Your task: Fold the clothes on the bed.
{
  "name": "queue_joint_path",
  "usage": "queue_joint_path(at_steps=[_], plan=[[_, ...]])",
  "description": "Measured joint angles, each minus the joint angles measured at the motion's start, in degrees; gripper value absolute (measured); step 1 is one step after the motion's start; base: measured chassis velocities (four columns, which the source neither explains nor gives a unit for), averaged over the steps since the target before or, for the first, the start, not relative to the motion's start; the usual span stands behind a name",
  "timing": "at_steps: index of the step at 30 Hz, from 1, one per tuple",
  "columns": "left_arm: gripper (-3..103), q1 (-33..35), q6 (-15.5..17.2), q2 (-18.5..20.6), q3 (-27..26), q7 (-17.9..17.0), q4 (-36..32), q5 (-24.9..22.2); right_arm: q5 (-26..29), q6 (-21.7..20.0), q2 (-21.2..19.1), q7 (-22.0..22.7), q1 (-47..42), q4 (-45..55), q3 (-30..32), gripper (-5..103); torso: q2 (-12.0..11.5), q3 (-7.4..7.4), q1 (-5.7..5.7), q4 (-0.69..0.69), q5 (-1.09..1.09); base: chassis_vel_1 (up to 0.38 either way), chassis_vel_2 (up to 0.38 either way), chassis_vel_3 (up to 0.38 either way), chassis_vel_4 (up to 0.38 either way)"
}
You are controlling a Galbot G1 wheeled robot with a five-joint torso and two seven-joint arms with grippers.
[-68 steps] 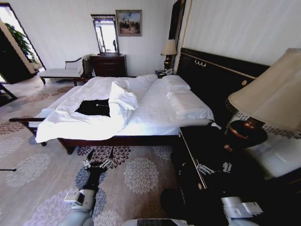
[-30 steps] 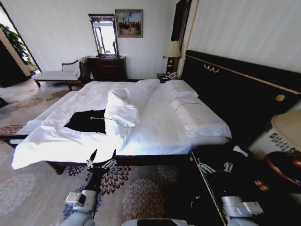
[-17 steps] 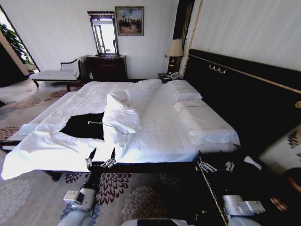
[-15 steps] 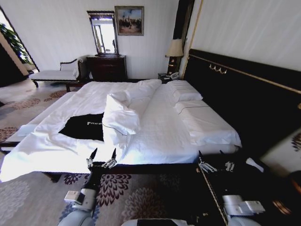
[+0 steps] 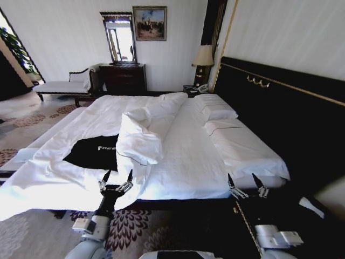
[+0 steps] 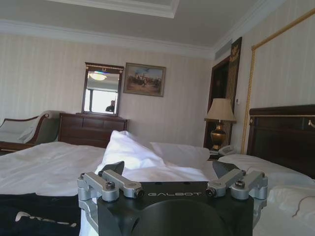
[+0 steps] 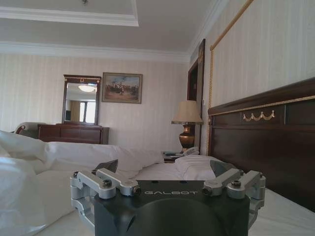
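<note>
Daylight came from my far left and glared off the mirror (image 5: 119, 38). The bed (image 5: 178, 135) sheets blew out white near me, while the headboard (image 5: 280, 113) sank into black shadow. My head view bowed at its edges; both wrist views looked soft and dim.

Pale striped walls w/ framed painting (image 5: 149, 23) beside mirror (image 5: 119, 36) over dark dresser (image 5: 124, 79). Lamp (image 5: 203, 56) in far corner, bench (image 5: 62, 86) far left, floral carpet (image 5: 135, 229).
</note>
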Motion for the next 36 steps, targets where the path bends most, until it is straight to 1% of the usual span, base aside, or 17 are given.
queue_joint_path(at_steps=[10,25,32,36], plan=[[100,-0.02,-0.36,0.00,-0.27,-0.27,0.46,-0.17,-1.15,0.68,0.81,-1.48,-0.27,0.20,-0.11,100,-0.02,0.01,0.03,0.01,0.00,-0.126,0.127,0.116,-0.129],[100,-0.04,-0.78,0.35,-0.74,-0.49,0.75,-0.32,-2.05,1.39,1.19,-1.90,-0.43,-0.01,-0.25,100,0.01,-0.01,-0.03,0.00,0.00,0.007,0.013,-0.006,-0.013],[100,-0.09,-0.88,0.29,-0.59,-0.64,1.03,-0.15,-2.05,1.40,0.92,-1.79,-0.45,-0.09,-0.23,100,0.00,0.00,0.00,0.00,0.00,0.053,0.214,-0.066,-0.209],[100,-0.37,-0.90,0.28,-0.49,-0.67,1.33,-0.02,-2.04,1.43,0.81,-1.79,-0.37,-0.38,-0.27,100,0.00,0.00,0.01,0.00,0.00,0.143,0.310,-0.144,-0.317]])
